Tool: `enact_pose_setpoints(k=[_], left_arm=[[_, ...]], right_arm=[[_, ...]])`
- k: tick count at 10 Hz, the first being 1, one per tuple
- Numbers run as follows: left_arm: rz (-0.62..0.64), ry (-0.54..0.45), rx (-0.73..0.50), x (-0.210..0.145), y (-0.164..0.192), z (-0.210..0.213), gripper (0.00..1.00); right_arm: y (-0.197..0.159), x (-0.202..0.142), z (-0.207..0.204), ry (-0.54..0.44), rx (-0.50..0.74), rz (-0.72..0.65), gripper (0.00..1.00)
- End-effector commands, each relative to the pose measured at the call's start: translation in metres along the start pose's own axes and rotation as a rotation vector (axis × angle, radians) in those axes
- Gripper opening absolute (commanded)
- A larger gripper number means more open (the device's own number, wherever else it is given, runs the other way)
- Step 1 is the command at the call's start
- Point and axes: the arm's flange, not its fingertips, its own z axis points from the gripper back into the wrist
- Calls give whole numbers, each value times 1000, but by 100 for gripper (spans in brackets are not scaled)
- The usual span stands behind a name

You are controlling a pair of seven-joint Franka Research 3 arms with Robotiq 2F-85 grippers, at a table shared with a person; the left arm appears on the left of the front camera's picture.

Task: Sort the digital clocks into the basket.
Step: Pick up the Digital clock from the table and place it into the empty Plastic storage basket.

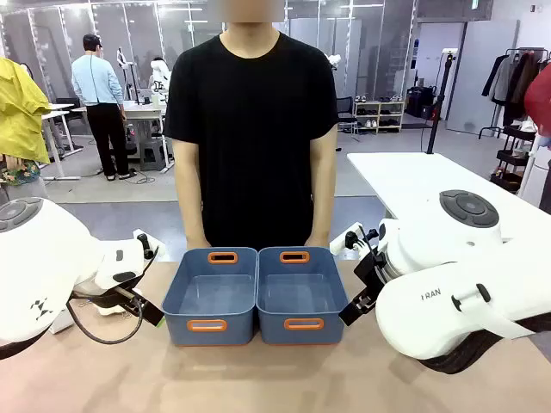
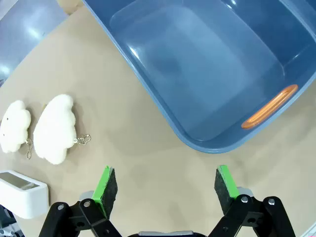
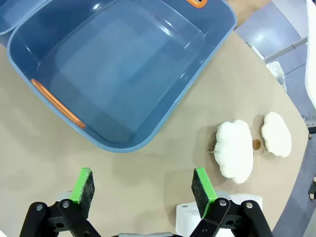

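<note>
Sorting had not started: both baskets (image 1: 211, 297) sat empty, one digital clock (image 2: 22, 193) beside the spread left pincer (image 2: 165, 180), another clock (image 3: 186, 219) by the spread right pincer (image 3: 143, 185).

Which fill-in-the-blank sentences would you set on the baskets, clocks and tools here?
1. The left basket and the right basket are both ____.
2. The left tool is ____, gripping nothing.
3. In the left wrist view, ____ plush lumps lie beside a digital clock.
Missing words: empty; open; two.
</note>
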Motion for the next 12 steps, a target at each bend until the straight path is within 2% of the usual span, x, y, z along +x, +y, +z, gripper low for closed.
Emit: enact_pose_setpoints(k=[1,9,10,11,12], left_arm=[[-1,-2,0,0,0,1,100],[-3,0,-1,0,-1,0,100],[-22,39,8,6,4,14,100],[-8,103,-28,13,10,29,100],[12,142,-153,19,17,42,100]], right_arm=[[0,0,0,0,0,0,100],[0,0,0,0,0,2,100],[-11,5,18,7,26,6,100],[-18,16,33,16,81,-29,100],[-30,22,44,45,126,-68,100]])
